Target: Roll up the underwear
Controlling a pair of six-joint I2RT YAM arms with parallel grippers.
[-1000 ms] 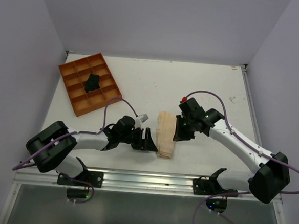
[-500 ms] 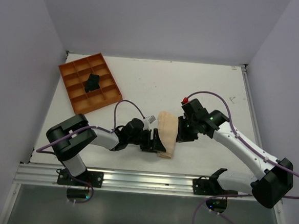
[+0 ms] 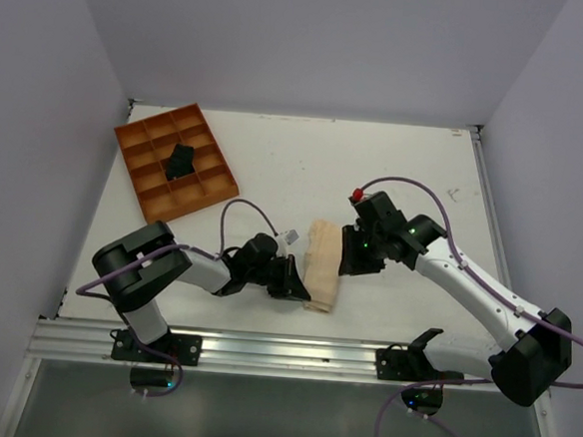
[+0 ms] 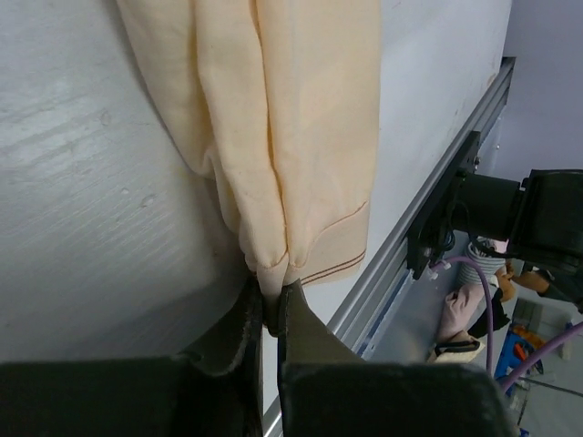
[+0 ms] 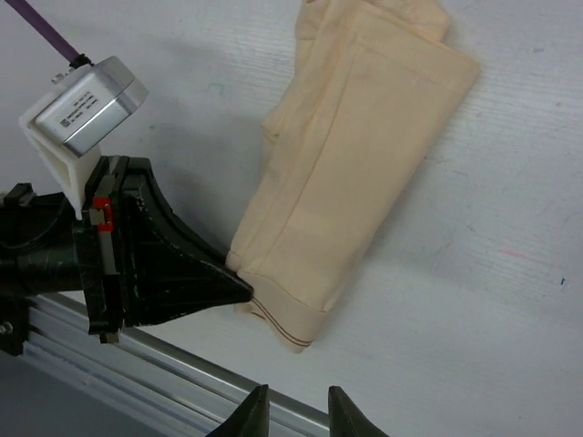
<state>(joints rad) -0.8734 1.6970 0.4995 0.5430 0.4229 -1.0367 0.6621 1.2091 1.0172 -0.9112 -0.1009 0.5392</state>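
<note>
The underwear lies folded into a long pale peach strip on the white table between the two arms. Its layered near-left edge has a brown-striped hem. My left gripper lies low on the table at that corner and is shut on the edge of the fabric. From the right wrist, the underwear runs diagonally, with the left gripper's black tip against its lower left corner. My right gripper hovers over the strip's right side, open, with nothing between its fingertips.
An orange compartment tray stands at the back left with a small black bundle in one cell. An aluminium rail runs along the near table edge, just below the underwear's hem.
My left gripper slid right to the underwear's near-left corner and shut on its edge. My right gripper's jaws widened and still hold nothing.
</note>
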